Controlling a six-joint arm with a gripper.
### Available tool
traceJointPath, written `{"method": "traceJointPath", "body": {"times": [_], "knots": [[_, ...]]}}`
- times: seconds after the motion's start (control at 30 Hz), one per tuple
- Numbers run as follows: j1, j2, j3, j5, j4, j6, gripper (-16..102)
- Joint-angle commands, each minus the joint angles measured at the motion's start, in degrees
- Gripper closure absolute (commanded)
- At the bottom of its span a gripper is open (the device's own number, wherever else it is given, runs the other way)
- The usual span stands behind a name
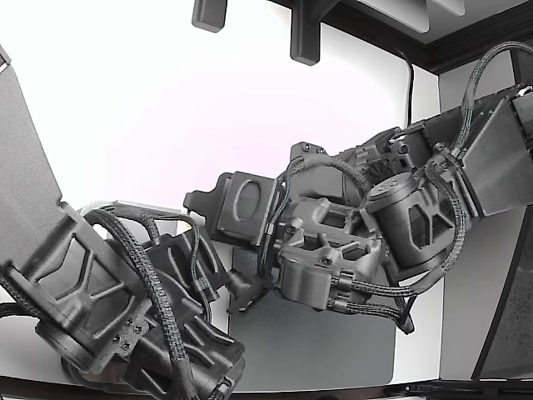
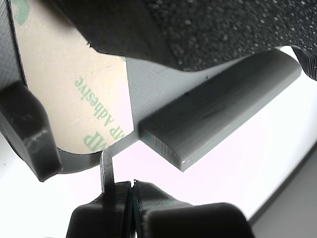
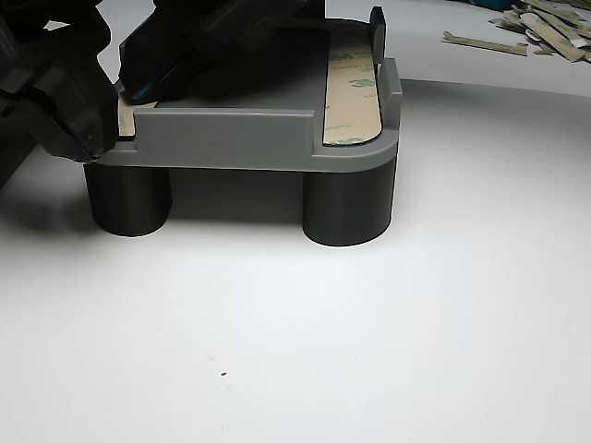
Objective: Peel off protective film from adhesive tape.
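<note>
Your gripper (image 2: 130, 191) has its fingers pressed together at the edge of a tan tape strip (image 2: 74, 84) on the grey holder (image 3: 231, 138), apparently pinching the film's corner. In the other view, a second strip (image 3: 351, 83) lies along the holder's right side; peeled strips (image 3: 545, 23) sit far right.

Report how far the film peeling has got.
Done: peeled liner scraps lie piled on the table. In hand: the gripper is at the end of one tape strip, liner still on. Left: the second strip on the grey fixture remains covered.
</note>
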Motion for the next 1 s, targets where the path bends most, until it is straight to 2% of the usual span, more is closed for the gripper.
{"method": "traceJointPath", "body": {"times": [0.0,0.97], "knots": [[-0.2,0.9,-1.8,0.0,-0.2,0.3,97],[0.5,1.4,-1.5,0.2,-0.4,1.3,97]]}}
